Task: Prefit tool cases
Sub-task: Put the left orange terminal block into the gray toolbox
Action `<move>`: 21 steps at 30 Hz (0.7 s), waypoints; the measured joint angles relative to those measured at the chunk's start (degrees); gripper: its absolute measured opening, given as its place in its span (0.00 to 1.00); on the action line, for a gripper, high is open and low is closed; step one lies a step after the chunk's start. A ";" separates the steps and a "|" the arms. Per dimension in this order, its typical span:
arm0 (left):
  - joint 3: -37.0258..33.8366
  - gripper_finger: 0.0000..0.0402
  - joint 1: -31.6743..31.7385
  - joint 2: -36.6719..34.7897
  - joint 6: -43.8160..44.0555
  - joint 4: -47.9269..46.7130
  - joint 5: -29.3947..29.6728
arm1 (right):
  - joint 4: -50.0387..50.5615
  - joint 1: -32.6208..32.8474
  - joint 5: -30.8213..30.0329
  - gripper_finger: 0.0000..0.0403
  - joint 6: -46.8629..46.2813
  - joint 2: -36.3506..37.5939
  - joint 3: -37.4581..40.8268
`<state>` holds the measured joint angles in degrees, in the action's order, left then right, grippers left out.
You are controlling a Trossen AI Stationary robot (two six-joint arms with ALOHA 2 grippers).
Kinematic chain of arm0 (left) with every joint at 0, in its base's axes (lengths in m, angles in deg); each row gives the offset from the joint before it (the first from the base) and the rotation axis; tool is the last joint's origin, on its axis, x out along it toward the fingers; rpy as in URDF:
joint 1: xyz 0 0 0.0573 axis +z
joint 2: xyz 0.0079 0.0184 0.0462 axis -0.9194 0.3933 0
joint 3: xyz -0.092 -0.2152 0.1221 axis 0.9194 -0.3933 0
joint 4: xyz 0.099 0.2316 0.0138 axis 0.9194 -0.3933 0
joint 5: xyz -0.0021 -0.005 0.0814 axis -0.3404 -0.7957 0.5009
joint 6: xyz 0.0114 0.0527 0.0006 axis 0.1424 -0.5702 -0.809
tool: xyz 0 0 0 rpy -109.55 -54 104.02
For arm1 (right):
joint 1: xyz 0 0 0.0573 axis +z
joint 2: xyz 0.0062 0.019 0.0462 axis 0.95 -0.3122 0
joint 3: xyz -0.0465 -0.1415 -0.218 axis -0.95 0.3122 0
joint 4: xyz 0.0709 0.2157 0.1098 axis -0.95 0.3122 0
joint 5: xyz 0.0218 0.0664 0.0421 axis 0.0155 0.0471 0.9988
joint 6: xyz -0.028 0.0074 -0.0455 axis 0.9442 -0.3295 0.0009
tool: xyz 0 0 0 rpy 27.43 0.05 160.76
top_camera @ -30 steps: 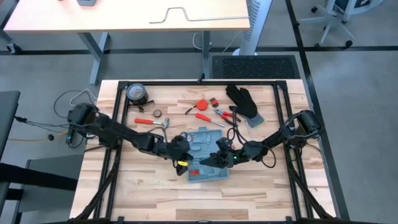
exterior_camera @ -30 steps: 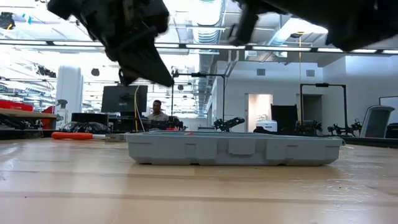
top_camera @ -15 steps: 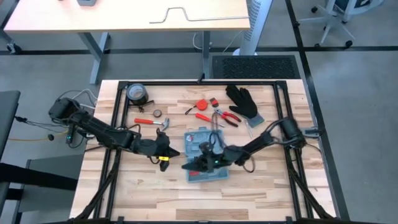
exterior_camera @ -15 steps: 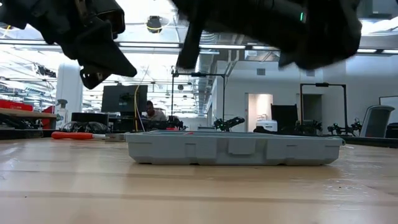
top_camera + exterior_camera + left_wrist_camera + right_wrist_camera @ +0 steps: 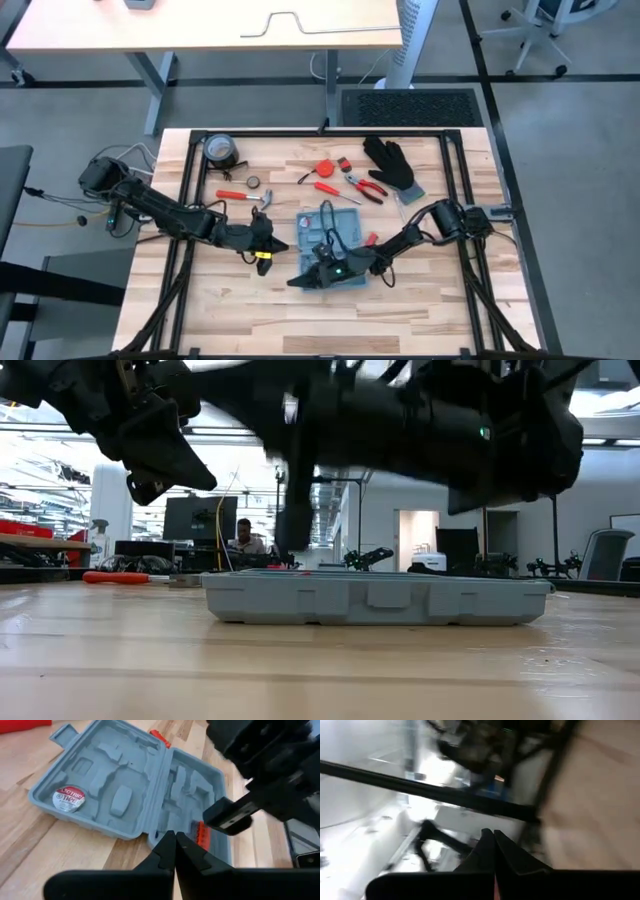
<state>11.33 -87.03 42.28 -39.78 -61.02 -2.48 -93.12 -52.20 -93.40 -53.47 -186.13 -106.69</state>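
The light-blue tool case point(image 5: 332, 250) lies open and flat on the wooden table, both halves up, showing its moulded slots point(image 5: 120, 795). A small roll with a round label point(image 5: 67, 799) sits in one slot. My left gripper point(image 5: 270, 243) hovers shut just left of the case, above the table point(image 5: 165, 465). My right arm reaches across the case from the right. Its gripper point(image 5: 300, 281) is shut above the case's near left corner, where it appears as a dark shape point(image 5: 295, 510) over the case point(image 5: 375, 598) in the low view. I see no touch.
Loose tools lie behind the case: a red-handled hammer point(image 5: 245, 197), a tape roll point(image 5: 220, 150), a red tape measure point(image 5: 323, 167), pliers point(image 5: 365, 188) and a black glove point(image 5: 390, 162). Bare wood lies near the front edge point(image 5: 330, 320).
My left gripper has drawn back from the case toward the table's left edge, then held still. My right gripper has swept over the case toward the table's left and near edges, and its arm now covers the case's near half. The case has stayed put.
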 joint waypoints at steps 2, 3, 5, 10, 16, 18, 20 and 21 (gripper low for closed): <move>0.00 0.00 0.00 0.01 -0.01 -0.03 0.00 | 6.95 0.04 0.00 0.00 -1.74 -0.02 -0.01; 0.00 0.00 0.00 -0.01 -0.02 -0.11 0.00 | 9.84 0.00 0.00 0.00 -3.36 0.04 -0.16; 0.00 0.00 0.00 -0.01 -0.06 -0.87 0.00 | 12.59 -0.16 0.51 0.00 -5.63 0.38 -0.19; 0.00 0.00 0.00 0.01 -1.44 -3.43 0.04 | 4.04 -0.46 1.45 0.00 -2.04 0.14 0.98; 0.00 0.00 0.00 0.01 -1.53 -4.62 0.03 | -8.65 -0.60 1.31 0.00 -0.04 0.21 1.03; 0.00 0.00 0.00 0.01 -1.51 -4.60 0.02 | -7.38 -0.39 1.41 0.00 0.32 0.24 1.01; 0.00 0.00 0.00 0.01 -1.51 -4.61 0.04 | 0.55 -0.34 1.58 0.00 -0.66 0.31 0.95; 0.00 0.00 0.00 0.01 -1.49 -4.57 0.04 | 6.17 -0.39 1.87 0.00 -2.22 0.32 0.94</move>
<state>11.33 -87.03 42.29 -41.26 -65.60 -2.44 -86.95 -52.59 -91.53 -55.69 -185.81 -105.75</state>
